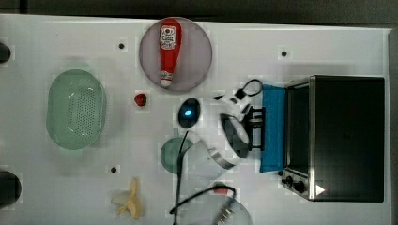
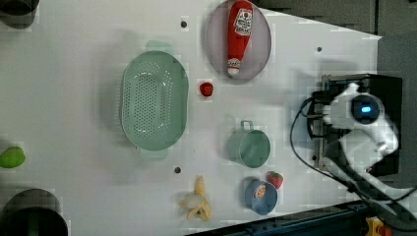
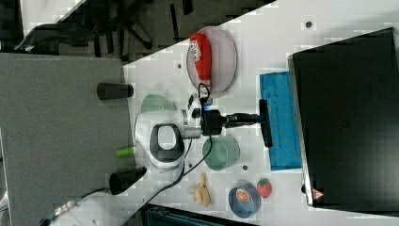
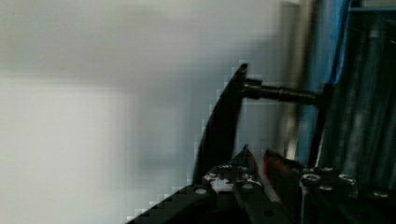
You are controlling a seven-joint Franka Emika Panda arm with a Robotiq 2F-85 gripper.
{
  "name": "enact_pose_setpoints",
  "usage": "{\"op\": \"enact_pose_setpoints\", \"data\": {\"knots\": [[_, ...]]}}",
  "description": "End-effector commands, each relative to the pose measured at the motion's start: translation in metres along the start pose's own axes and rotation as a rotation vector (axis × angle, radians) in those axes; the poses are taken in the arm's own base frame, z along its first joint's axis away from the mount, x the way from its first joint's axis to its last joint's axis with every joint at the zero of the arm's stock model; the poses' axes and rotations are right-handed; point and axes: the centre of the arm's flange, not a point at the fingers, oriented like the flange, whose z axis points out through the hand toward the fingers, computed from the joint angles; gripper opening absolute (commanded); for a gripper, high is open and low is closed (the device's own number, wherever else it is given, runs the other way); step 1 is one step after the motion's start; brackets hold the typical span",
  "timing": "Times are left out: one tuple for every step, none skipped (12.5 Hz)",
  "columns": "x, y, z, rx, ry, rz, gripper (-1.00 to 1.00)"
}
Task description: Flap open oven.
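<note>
At top view's right edge of table sits oven (image 1: pixel 347 136), blue door (image 1: pixel 273 127) already swung partway down. We see gripper (image 1: pixel 258 126) clamped on door handle (image 3: pixel 266 123), mid-flap. Next: keep pulling down and outward till flat. Ketchup bottle (image 1: pixel 169 49) label unreadable.

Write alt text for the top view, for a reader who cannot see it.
A robot arm's pincer is at the handle of a toaster oven whose blue glass door has dropped open toward the top view's left. Across the white table lie a ketchup bottle on a round plate, a green colander, a green cup and a peeled banana.
</note>
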Motion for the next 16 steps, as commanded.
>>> {"op": "enact_pose_setpoints", "data": {"knots": [[-0.003,-0.042,0.015,-0.044,-0.015,0.136,-0.65],[-0.002,-0.053,0.019,-0.051,-0.017,0.166,-0.65],[-0.001,-0.061,0.023,-0.058,-0.02,0.193,-0.65],[-0.001,-0.068,0.026,-0.064,-0.024,0.206,-0.65],[-0.001,-0.073,0.03,-0.066,-0.028,0.201,-0.65],[-0.002,-0.076,0.031,-0.067,-0.03,0.195,-0.65],[-0.002,-0.077,0.032,-0.065,-0.029,0.193,-0.65],[-0.002,-0.076,0.033,-0.066,-0.031,0.194,-0.65],[0.003,-0.076,0.026,-0.05,-0.011,0.204,-0.65],[0.01,-0.07,0.014,-0.029,0.015,0.23,-0.65],[0.017,-0.061,-0.002,-0.002,0.039,0.27,-0.65],[0.021,-0.049,-0.02,0.036,0.047,0.336,-0.65],[0.025,-0.034,-0.042,0.092,0.045,0.427,-0.65],[0.028,-0.017,-0.065,0.162,0.038,0.531,-0.65],[0.028,-0.001,-0.087,0.231,0.026,0.626,-0.65],[0.026,0.015,-0.108,0.288,0.008,0.702,-0.65]]}}
